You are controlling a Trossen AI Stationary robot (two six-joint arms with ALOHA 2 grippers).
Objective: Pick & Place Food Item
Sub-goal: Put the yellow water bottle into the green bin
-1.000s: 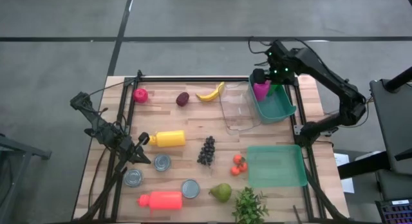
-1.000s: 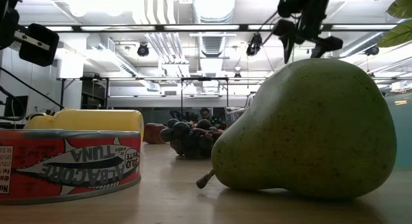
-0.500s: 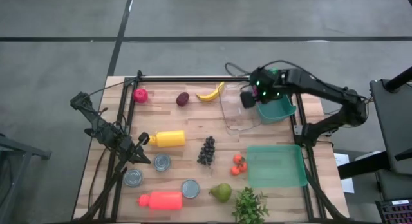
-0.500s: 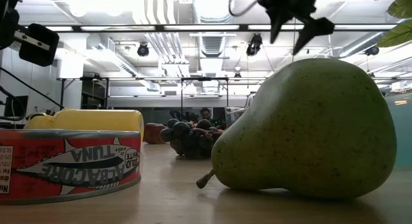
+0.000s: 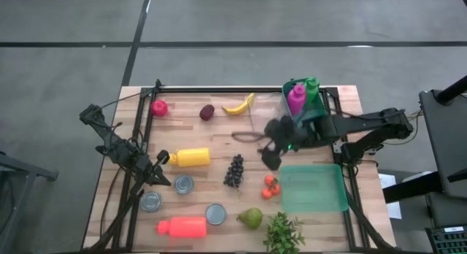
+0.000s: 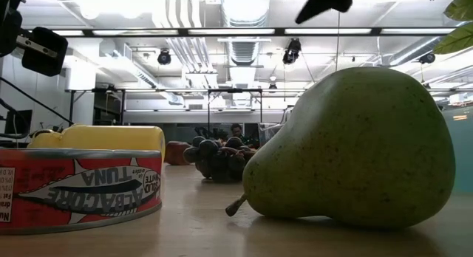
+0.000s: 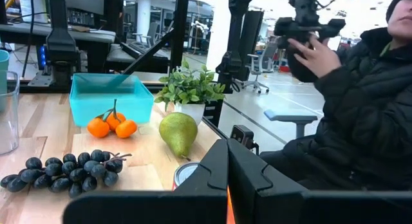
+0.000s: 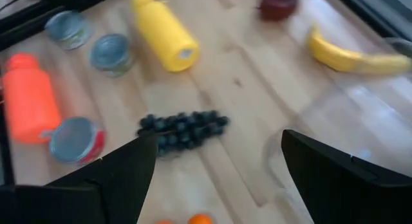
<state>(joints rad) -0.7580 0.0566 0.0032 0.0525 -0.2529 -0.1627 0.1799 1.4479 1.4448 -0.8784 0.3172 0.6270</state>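
Step in hand: your right gripper (image 5: 271, 150) hung over the middle of the table, empty, between the clear tub (image 5: 268, 122) and the grapes (image 5: 234, 170); I judged it was heading for a fresh food item.
Right pincer: its fingers (image 8: 122, 176) stood wide apart, nothing between them.
Left pincer: your left gripper (image 5: 162, 158) waited at the table's left side beside the yellow bottle (image 5: 190, 158), fingers together on nothing.
Likely target: the grapes lay on bare wood near that open pincer, with the tomatoes (image 5: 271, 186) just beside the flat teal tray (image 5: 314, 187). Which one you meant I could not tell.
Next move: you needed to centre over the chosen item, drop, and close gently, since a loose cluster could slip or shed.
Surface: a pale wooden table (image 5: 219, 141) carrying a banana (image 5: 238, 105), pear (image 5: 250, 217), cans, an orange bottle (image 5: 182, 226) and a small plant (image 5: 283, 234).
Room: an open lab with ceiling lights; a person in a dark jacket (image 7: 360, 114) sat past the table edge.
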